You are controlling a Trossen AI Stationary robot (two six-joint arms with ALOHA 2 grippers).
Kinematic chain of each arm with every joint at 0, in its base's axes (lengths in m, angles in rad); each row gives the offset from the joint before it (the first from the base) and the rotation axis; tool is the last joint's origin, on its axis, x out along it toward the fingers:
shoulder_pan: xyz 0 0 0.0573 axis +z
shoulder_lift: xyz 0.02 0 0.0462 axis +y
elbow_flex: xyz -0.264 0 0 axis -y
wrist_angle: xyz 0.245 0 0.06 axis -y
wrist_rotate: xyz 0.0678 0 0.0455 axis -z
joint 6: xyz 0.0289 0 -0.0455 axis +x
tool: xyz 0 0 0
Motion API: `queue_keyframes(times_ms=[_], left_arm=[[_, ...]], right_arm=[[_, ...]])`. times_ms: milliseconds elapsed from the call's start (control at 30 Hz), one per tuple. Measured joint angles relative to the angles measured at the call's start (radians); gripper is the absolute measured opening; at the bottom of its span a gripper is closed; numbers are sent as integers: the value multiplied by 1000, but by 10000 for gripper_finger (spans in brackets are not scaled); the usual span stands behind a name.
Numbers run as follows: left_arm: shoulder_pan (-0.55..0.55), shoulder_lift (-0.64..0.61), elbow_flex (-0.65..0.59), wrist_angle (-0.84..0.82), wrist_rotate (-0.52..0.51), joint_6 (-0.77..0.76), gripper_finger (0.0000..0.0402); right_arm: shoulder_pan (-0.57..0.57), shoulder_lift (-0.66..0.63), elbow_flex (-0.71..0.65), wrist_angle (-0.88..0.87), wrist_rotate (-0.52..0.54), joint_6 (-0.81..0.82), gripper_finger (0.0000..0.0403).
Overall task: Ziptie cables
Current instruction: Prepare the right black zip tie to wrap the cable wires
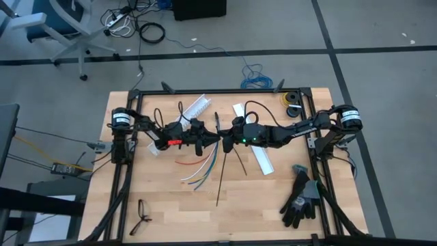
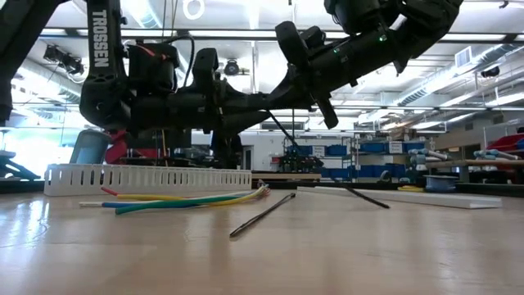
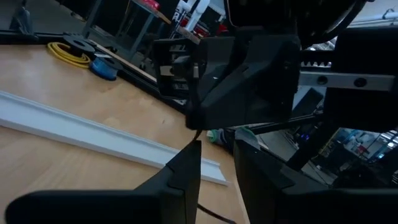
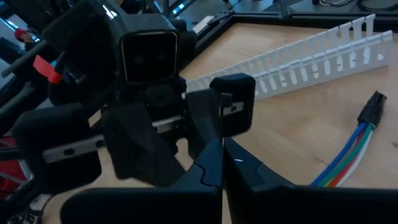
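Both grippers meet above the cables, handling a thin black zip tie.

High view: the left gripper (image 1: 207, 136) and right gripper (image 1: 225, 137) face each other just above the cables (image 1: 202, 165), which lie loose on the table (image 1: 171, 205). Low view: the cables rest flat beside the white slotted channel (image 2: 147, 177), untouched. Right wrist view: the right jaws are clenched on the zip tie (image 4: 222, 118); the left jaws stand partly parted around it, grip unclear. Likely step: preparing the tie; next, bring it around the cables.
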Motion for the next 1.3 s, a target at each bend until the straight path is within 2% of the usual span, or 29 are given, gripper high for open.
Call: queue_keyframes(times_ms=[233, 533, 1033, 1167, 1300], left_arm=[[29, 0, -26, 16, 0, 0, 106], [17, 0, -2, 14, 23, 5, 106], [9, -2, 49, -77, 20, 30, 104], [10, -2, 49, -78, 10, 53, 78], [9, -2, 49, -71, 10, 56, 26]], right_arm=[[-4, 0, 0, 1, -5, -6, 0], [-15, 0, 0, 14, -11, -7, 0], [-15, 0, 0, 21, -18, -15, 0], [-15, 0, 0, 23, -24, -17, 0], [-15, 0, 0, 23, -26, -17, 0]])
